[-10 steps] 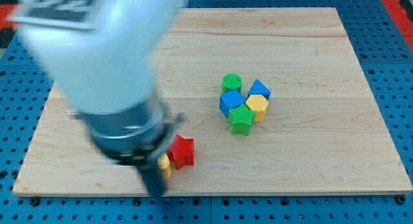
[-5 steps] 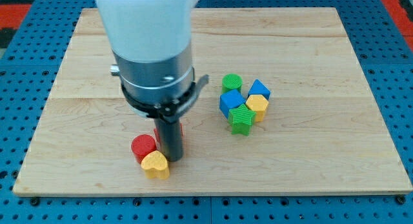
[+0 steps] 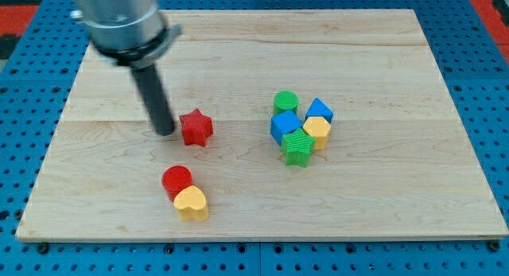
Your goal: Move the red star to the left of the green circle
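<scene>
The red star (image 3: 196, 128) lies on the wooden board (image 3: 382, 196), left of the middle. My tip (image 3: 165, 132) stands just to the star's left, close to it; I cannot tell whether they touch. The green circle (image 3: 285, 102) sits to the right of the star, at the top of a cluster of blocks. The star is well apart from that cluster, a little lower in the view than the circle.
Below the green circle are a blue block (image 3: 285, 125), a blue block (image 3: 320, 110), a yellow block (image 3: 317, 131) and a green star (image 3: 297, 146). A red circle (image 3: 176, 180) and a yellow heart (image 3: 192, 203) sit near the view's bottom left.
The red star has moved up the view and slightly left, away from the red circle and yellow heart. My tip went from the star's lower side to its left.
</scene>
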Tool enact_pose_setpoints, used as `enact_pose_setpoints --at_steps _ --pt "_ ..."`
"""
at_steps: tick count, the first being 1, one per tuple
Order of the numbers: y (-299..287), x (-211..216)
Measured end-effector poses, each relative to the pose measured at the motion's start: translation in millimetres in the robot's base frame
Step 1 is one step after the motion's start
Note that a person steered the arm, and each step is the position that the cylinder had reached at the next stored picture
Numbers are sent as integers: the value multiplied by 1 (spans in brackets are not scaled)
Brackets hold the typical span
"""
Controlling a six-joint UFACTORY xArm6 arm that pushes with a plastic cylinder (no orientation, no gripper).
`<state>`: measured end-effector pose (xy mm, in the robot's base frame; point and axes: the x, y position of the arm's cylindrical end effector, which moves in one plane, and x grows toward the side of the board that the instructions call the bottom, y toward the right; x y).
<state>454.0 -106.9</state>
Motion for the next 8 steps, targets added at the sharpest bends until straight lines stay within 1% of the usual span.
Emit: enact_pose_setpoints --at_steps 1,2,3,4,5,6,7,8 --pt "62 -29" --pt "80 -31" --pt "20 -19" --pt "-21 22" --pt "35 34" --pt "57 6" --pt "70 -13" --pt "70 -13"
